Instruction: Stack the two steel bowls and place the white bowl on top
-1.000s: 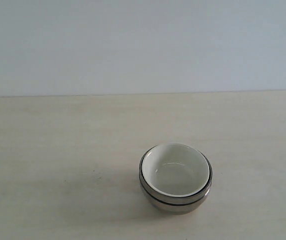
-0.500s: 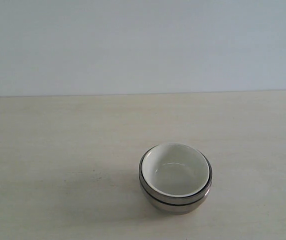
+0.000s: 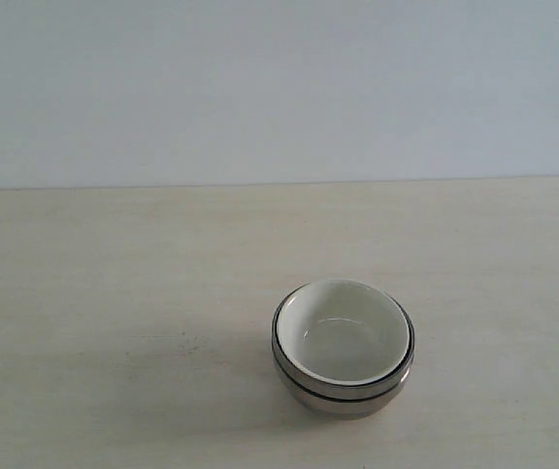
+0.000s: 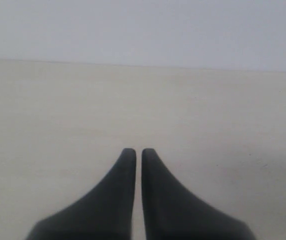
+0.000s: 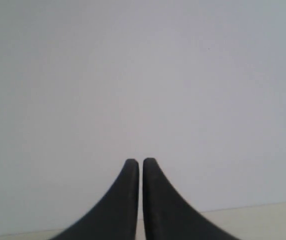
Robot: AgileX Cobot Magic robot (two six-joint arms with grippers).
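Observation:
In the exterior view the two steel bowls stand nested one in the other on the pale table, right of the middle and near the front. The white bowl sits inside the upper steel bowl, its rim level. Neither arm shows in the exterior view. The left gripper is shut with nothing between its dark fingers, over bare tabletop. The right gripper is shut too, holding nothing, facing the plain wall. No bowl appears in either wrist view.
A plain pale wall rises behind the table's far edge. Bare tabletop lies to the left of and behind the stack of bowls.

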